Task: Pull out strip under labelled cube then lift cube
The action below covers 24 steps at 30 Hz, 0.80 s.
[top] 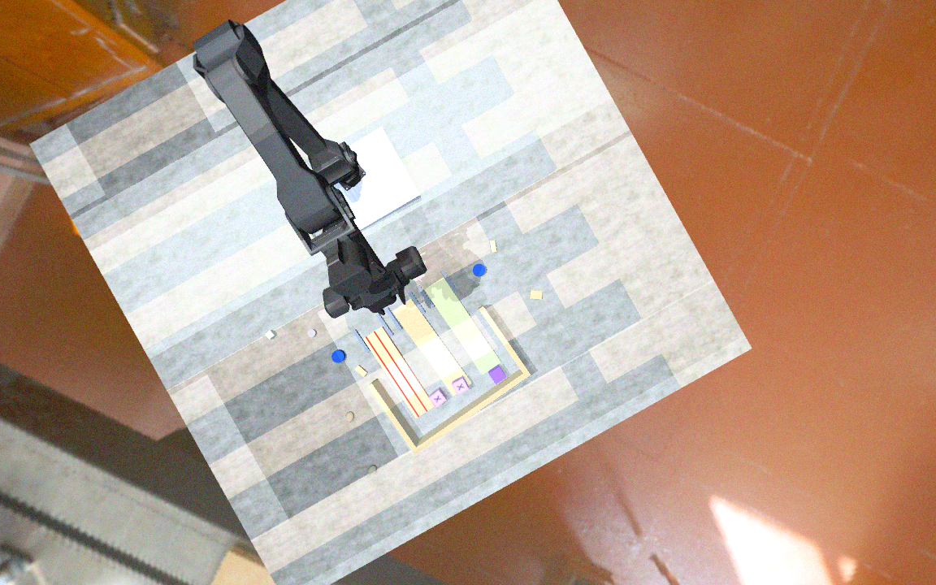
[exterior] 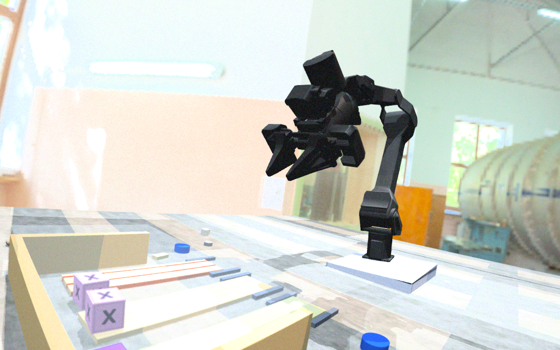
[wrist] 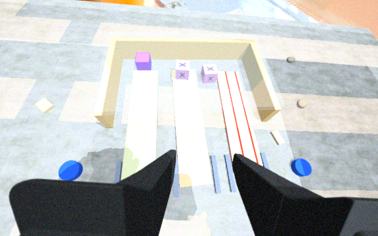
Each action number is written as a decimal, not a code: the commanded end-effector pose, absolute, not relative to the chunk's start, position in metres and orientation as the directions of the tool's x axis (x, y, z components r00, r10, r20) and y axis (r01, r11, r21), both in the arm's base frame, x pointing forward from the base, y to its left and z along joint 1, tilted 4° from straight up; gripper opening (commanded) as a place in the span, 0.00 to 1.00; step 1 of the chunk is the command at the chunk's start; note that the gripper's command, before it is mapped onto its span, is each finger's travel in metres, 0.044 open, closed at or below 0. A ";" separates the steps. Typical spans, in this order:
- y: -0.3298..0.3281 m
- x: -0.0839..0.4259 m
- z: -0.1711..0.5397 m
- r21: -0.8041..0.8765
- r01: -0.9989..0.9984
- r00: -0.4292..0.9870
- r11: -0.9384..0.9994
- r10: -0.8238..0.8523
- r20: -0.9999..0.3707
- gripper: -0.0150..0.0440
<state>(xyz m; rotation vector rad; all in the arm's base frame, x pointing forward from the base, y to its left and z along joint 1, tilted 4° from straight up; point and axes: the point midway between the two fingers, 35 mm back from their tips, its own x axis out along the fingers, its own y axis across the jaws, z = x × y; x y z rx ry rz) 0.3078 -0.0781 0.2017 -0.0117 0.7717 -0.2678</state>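
Hovering above the robot-side ends of the strips with the gripper point(top: 393, 306) point(exterior: 279, 177) point(wrist: 204, 157) released, fingers parted partway. Seen below: an X-marked cube point(top: 460, 386) point(exterior: 105, 310) point(wrist: 182, 70) on the far end of the pale yellow middle strip point(top: 431, 345) point(exterior: 177, 304) point(wrist: 192, 115), inside the three-sided wooden wall point(top: 471, 410) point(exterior: 38, 300) point(wrist: 184, 49); another X-marked cube point(top: 437, 397) point(exterior: 86, 285) point(wrist: 209, 73) just beside the red-lined strip point(top: 397, 370) point(exterior: 160, 278) point(wrist: 238, 108); a plain purple cube point(top: 496, 374) point(exterior: 110, 346) point(wrist: 143, 61) by the pale green strip point(top: 461, 320) point(wrist: 141, 115).

Beyond the fingers point(top: 400, 287) point(exterior: 280, 156) there are three strips point(top: 424, 338) point(exterior: 177, 306) point(wrist: 190, 124). Farther from the fingers are three cubes: two cubes with an X point(top: 461, 385) point(exterior: 107, 309) point(wrist: 182, 70) and one plain purple cube point(top: 496, 374) point(exterior: 110, 346) point(wrist: 143, 61). Two blue discs point(top: 478, 270) point(exterior: 375, 341) point(wrist: 70, 170) lie, one to each side of the fingers. Six thin bars point(top: 361, 339) point(exterior: 267, 291) point(wrist: 215, 174) are counted.
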 end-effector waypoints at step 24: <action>-0.109 0.354 0.111 -0.074 0.081 0.060 0.994 -0.079 -0.995 0.25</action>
